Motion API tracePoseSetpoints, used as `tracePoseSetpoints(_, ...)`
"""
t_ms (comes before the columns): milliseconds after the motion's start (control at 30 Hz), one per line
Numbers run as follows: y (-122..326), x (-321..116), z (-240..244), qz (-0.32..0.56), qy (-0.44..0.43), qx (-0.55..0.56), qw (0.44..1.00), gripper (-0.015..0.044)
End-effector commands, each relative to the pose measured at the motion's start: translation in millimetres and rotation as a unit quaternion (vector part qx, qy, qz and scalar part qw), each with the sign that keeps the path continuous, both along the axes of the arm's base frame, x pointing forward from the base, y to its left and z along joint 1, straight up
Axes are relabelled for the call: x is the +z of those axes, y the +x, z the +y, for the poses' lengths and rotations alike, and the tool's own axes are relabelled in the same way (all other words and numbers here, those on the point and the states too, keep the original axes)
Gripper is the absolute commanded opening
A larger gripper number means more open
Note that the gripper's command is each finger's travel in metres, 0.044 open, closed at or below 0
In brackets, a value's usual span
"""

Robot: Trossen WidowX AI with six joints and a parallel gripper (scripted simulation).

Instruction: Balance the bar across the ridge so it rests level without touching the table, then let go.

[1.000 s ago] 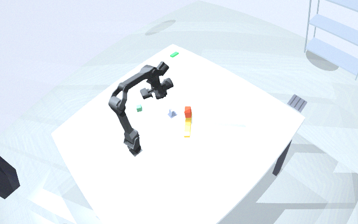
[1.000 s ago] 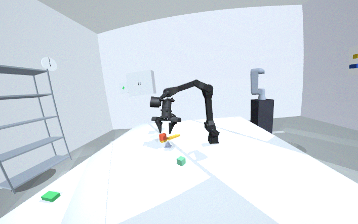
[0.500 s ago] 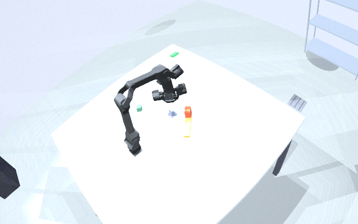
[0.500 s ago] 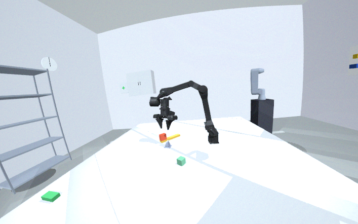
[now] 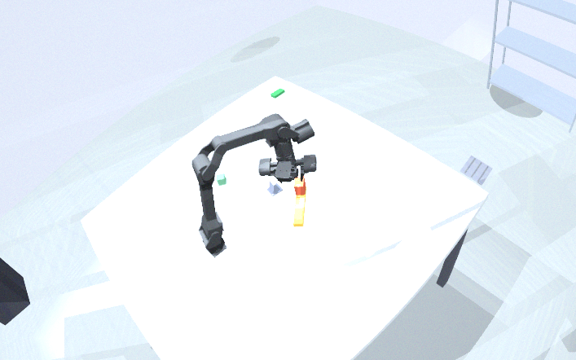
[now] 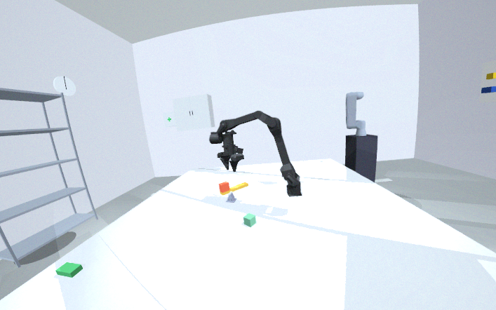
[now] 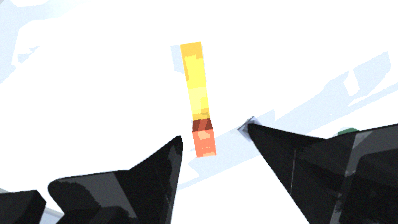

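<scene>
The yellow bar [image 5: 299,212] [image 6: 238,186] [image 7: 198,85] lies flat on the table, with a red block [image 5: 300,188] [image 6: 224,187] [image 7: 205,143] on one end. The small grey ridge [image 5: 274,188] [image 6: 231,198] [image 7: 244,129] stands apart from the bar, beside its red-block end, and nothing rests on it. My gripper [image 6: 231,170] [image 7: 215,130] is open and empty, pointing down, high above the red-block end of the bar. In the wrist view one fingertip partly covers the ridge. In the top view the gripper body hides part of the fingers.
A green cube [image 5: 222,179] [image 6: 249,219] [image 7: 348,131] sits on the table beyond the ridge, on the side away from the bar. A flat green block [image 5: 277,93] [image 6: 69,269] lies near a far table corner. A shelf rack stands off the table.
</scene>
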State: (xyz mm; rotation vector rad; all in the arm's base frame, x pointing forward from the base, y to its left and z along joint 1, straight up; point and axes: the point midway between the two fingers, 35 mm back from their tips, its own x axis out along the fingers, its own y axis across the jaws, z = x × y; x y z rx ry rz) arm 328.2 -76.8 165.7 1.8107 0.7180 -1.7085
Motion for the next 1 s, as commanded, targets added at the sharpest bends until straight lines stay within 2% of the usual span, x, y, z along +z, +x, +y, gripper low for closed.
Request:
tracePoseSetpoints(0, -2, 1, -17, 0.009, -0.011, -0.017, 1.000, 0.0315)
tracePoseSetpoints(200, 0, -10, -19, 0.009, -0.011, -0.018, 1.000, 0.0315)
tracePoseSetpoints(600, 1, -88, -19, 0.009, -0.011, -0.018, 1.000, 0.0315)
tracePoseSetpoints(967, 1, -98, -19, 0.009, -0.011, -0.018, 1.000, 0.0315)
